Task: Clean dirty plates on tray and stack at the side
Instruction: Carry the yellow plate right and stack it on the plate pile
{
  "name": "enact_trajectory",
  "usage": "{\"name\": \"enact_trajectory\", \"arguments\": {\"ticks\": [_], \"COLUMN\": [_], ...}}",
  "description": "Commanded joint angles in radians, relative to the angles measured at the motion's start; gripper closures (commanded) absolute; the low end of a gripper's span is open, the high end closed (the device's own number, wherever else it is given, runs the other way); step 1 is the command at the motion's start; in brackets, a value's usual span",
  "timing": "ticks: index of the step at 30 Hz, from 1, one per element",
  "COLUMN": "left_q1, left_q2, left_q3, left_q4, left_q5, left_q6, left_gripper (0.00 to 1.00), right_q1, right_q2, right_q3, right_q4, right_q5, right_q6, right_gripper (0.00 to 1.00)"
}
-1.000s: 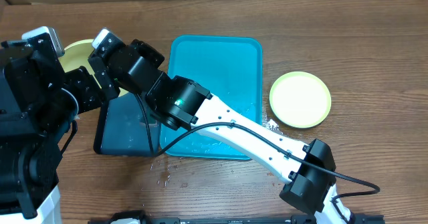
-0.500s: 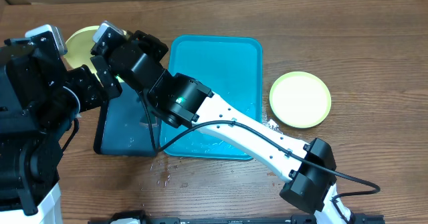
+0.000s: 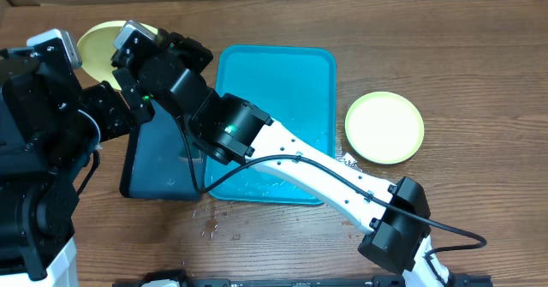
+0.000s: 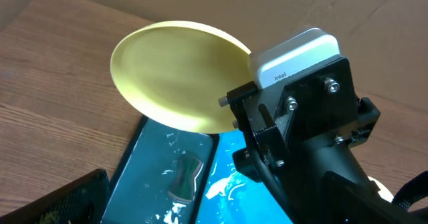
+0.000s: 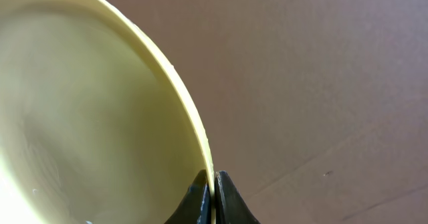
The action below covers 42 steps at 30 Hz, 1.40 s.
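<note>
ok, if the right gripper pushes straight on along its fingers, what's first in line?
The yellow plate: the right gripper pinches its rim. Beyond that, only a brown surface, depth unclear.

R arm (image 3: 300, 163) across cyan tray (image 3: 291, 81), yellow plate (image 3: 96, 43) upper-left, 2nd plate (image 3: 384, 128) right.

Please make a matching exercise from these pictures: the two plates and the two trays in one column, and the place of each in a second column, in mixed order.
1 left plate
2 right plate
3 blue tray
4 black tray

A flat on the table, right of the blue tray
B between the black tray and the right plate
C gripped at its rim by the right end effector
D left of the blue tray

Pairs: 1-C, 2-A, 3-B, 4-D
</note>
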Motion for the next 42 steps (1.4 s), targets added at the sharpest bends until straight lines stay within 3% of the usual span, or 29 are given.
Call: {"name": "enact_trajectory", "arguments": {"ticks": [1, 6, 9, 14, 15, 18, 21, 24, 29, 34, 42], "left_q1": [-0.013, -0.013, -0.013, -0.013, -0.013, -0.013, -0.013, -0.013, -0.013, -0.013, -0.013], "left_q2": [0.018, 0.018, 0.018, 0.018, 0.018, 0.018, 0.018, 0.018, 0.018, 0.018, 0.026], "left_q3": [-0.002, -0.002, -0.002, -0.002, -0.002, -0.002, -0.002, -0.002, -0.002, -0.003, -0.003], "left_q4": [-0.005, -0.004, -0.005, -0.012, -0.016, -0.019, -0.019, -0.019, -0.019, -0.014, -0.012], "left_q5": [0.026, 0.025, 0.000, -0.009, -0.016, -0.022, -0.022, -0.022, -0.022, -0.022, -0.023], "left_q6": [0.005, 0.005, 0.005, 0.005, 0.005, 0.005, 0.005, 0.005, 0.005, 0.005, 0.005], "left_gripper": [0.00, 0.00, 0.00, 0.00, 0.00, 0.00, 0.00, 0.00, 0.00, 0.00, 0.00], "right_q1": [0.049, 0.045, 0.018, -0.161, -0.241, -0.398, -0.536, -0.674, -0.920, -1.113, -1.226], "right_q2": [-0.046, -0.046, -0.045, -0.026, -0.013, -0.016, -0.048, -0.089, -0.131, -0.113, -0.113], "right_q3": [0.018, 0.018, 0.017, 0.016, 0.016, 0.016, 0.018, 0.018, 0.018, -0.040, -0.444], "right_q4": [0.024, 0.023, 0.007, -0.286, -0.396, -0.515, -0.571, -0.658, -0.934, -1.239, -1.112], "right_q5": [0.017, 0.016, 0.014, -0.220, -0.367, -0.647, -0.888, -1.002, -0.977, -0.804, -0.897], "right_q6": [-0.003, 0.005, 0.111, 0.576, 0.732, 0.884, 0.900, 0.900, 0.900, 0.896, 0.811], "right_gripper": [0.96, 0.96, 0.96, 0.96, 0.96, 0.96, 0.96, 0.96, 0.96, 0.96, 0.96]}}
